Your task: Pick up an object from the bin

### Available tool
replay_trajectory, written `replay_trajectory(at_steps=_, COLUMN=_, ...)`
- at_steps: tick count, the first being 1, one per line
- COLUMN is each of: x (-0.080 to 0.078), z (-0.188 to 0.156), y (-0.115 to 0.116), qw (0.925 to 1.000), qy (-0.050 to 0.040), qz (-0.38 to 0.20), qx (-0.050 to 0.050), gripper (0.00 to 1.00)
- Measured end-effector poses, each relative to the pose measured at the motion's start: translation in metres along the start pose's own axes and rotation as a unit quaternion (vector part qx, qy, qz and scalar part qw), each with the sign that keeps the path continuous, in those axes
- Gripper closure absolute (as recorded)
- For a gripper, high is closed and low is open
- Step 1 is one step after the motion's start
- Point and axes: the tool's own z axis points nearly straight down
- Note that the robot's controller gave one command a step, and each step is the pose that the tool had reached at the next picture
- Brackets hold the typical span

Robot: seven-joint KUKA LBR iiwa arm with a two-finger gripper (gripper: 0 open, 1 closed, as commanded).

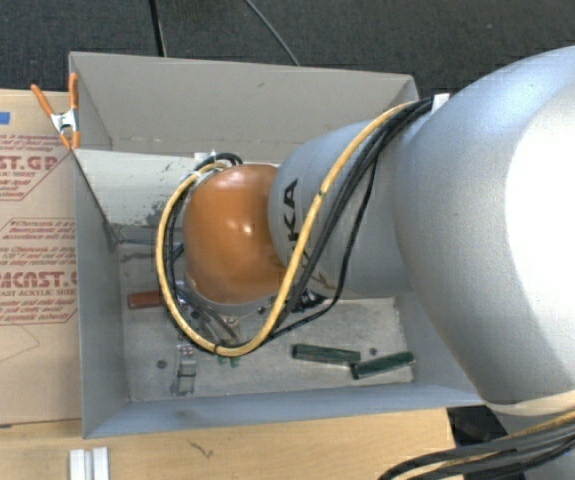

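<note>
Grey metal bin (95, 298): entered from the right by the arm (487, 228), which is angled down toward the left half of the floor.

Item, orange cover (229, 233): rounded, fixed at the wrist, ringed by a yellow cable (164, 268) and by black cables.

Item, gripper (205, 326): seen in part below the orange cover, low over the floor left of centre. Whether it is released or clenched cannot be told, as it is hidden by the cover. Which thing lies beneath it cannot be told either.

Item, brown flat strip (144, 300): laid on the floor just beside the gripper, on its left, with one end hidden behind the cables.

Item, small grey piece (184, 366): laid near the front wall, just in front of the gripper.

Item, dark green stick (324, 353): laid on the floor at front right, apart from the gripper, with a second green stick (383, 365) near its right end.
</note>
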Motion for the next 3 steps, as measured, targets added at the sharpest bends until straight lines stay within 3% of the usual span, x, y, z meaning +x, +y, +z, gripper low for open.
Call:
replay_trajectory(at_steps=1, x=-0.002, z=-0.004, y=-0.001, qw=1.0, qy=-0.0033, qz=0.001, qx=-0.001, gripper=0.0)
replay_trajectory(at_steps=2, x=-0.015, z=0.002, y=0.002, qw=0.9994, qy=-0.0041, qz=0.035, qx=-0.001, gripper=0.0)
replay_trajectory(at_steps=3, x=-0.066, z=0.04, y=0.006, qw=0.999, qy=-0.007, qz=0.044, qx=-0.002, gripper=0.0)
